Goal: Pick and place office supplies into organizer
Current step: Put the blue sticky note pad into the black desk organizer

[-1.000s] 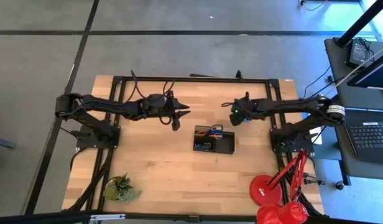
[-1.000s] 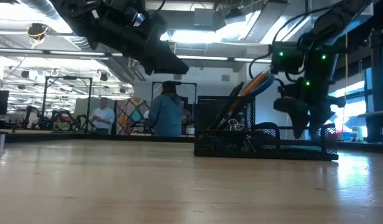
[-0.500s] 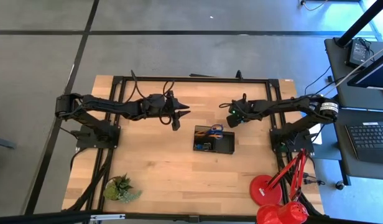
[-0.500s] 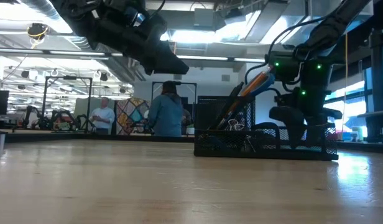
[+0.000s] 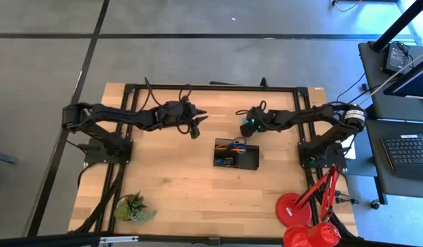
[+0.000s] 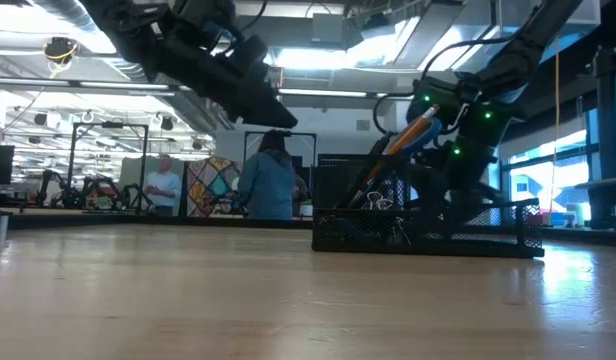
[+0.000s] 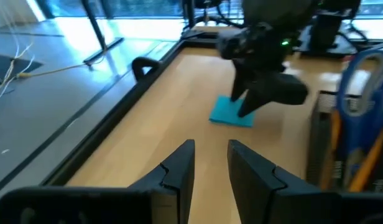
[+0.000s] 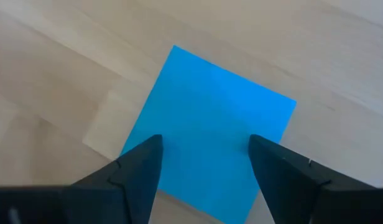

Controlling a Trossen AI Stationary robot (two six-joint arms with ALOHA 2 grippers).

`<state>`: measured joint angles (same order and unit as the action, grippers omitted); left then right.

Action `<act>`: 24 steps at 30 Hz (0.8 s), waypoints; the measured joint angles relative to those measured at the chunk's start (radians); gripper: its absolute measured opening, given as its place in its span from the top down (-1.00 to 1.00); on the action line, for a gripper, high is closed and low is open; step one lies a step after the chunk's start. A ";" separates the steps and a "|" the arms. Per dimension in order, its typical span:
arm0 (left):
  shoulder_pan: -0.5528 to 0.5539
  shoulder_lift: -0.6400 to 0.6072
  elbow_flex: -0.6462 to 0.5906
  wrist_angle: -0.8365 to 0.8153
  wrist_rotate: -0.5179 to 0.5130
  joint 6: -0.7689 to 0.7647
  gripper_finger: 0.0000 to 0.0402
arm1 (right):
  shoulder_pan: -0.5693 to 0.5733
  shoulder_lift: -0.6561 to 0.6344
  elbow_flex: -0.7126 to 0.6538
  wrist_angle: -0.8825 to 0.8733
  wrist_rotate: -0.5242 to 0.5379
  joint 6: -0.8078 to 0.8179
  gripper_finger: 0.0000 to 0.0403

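Note:
The blue note pad [image 8: 210, 130] lies flat on the wooden table, near the far edge. My right gripper [image 8: 204, 149] is open above it and points down, one finger over each side of the pad; the left wrist view shows it standing over the pad [image 7: 232, 113]. My left gripper [image 7: 210, 158] hovers raised over the table's far middle [image 5: 198, 123], open by a narrow gap and empty. The black organizer [image 5: 236, 155] stands at mid-table with blue-handled scissors [image 7: 365, 81] and orange pencils [image 6: 413, 132] leaning up out of it. My right gripper comes at the note pad from above with its fingers [image 8: 142, 165] spread over the pad's two opposite edges. I cannot tell whether the tips touch the pad. The pad lies flat on the table.
A red desk lamp [image 5: 307, 219] stands at the near right corner and a small green plant [image 5: 132, 207] at the near left. A black frame rail [image 7: 148, 65] runs along the far edge. People [image 6: 271, 185] stand in the room behind.
My right gripper has moved toward the table's left and down, from beside the organizer's far right corner to just beyond its far edge. The note pad has moved left along with it, and the organizer has stayed where it was.

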<state>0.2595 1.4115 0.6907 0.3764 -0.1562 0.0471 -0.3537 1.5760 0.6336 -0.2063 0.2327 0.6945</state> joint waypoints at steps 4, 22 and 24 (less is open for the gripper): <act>0.040 0.026 0.000 0.001 0.001 0.000 0.55 | 0.000 0.026 0.029 0.040 -0.021 -0.021 -0.21; 0.090 0.330 0.136 0.032 0.052 -0.070 0.55 | 0.010 0.245 0.277 0.079 -0.060 -0.179 -0.21; 0.091 0.352 0.154 0.032 0.051 -0.070 0.55 | 0.018 0.255 0.296 0.077 -0.065 -0.185 -0.21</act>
<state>0.3506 1.7639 0.8444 0.4083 -0.1057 -0.0231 -0.3353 1.8313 0.9299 -0.1293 0.1678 0.5096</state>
